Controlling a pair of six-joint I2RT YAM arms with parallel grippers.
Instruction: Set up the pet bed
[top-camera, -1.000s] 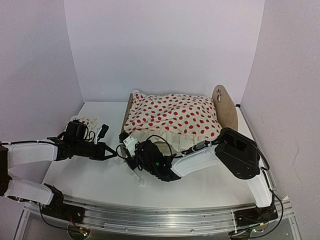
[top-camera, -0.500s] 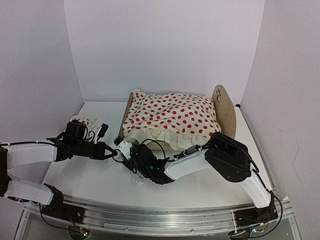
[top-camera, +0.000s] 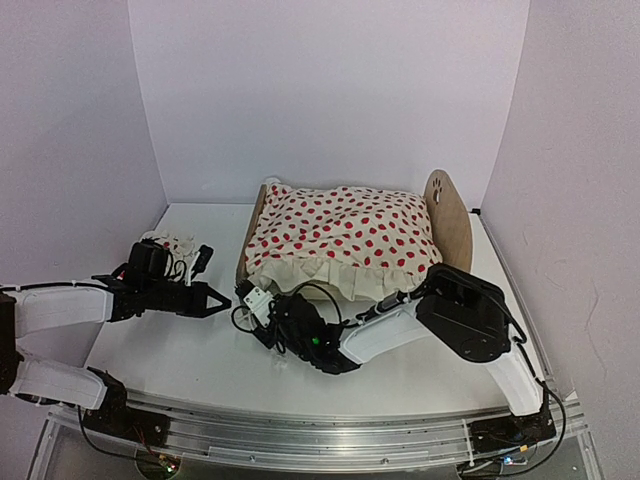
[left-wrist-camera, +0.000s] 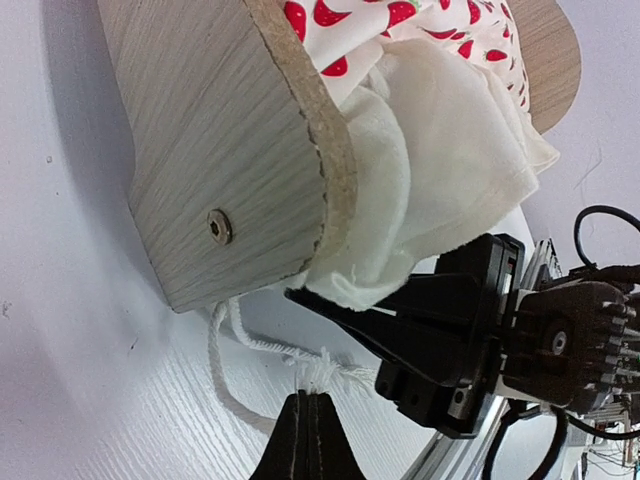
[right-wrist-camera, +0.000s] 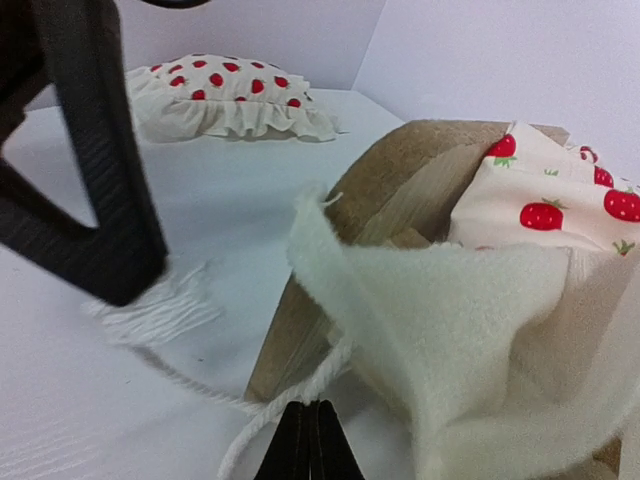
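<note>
While both end effectors (left-wrist-camera: 309, 405) (right-wrist-camera: 308, 432) sit closed, frayed twisted cord (left-wrist-camera: 238, 342) skirts wood-grain pet bed (left-wrist-camera: 215, 140).

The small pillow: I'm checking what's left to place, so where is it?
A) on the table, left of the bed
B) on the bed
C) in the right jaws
A: the small pillow lies on the table, left of the pet bed and apart from it.

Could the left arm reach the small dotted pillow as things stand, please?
Probably yes: the pillow lies bare just beyond its wrist, nothing between, though its fingers are shut on the white cord.
</note>
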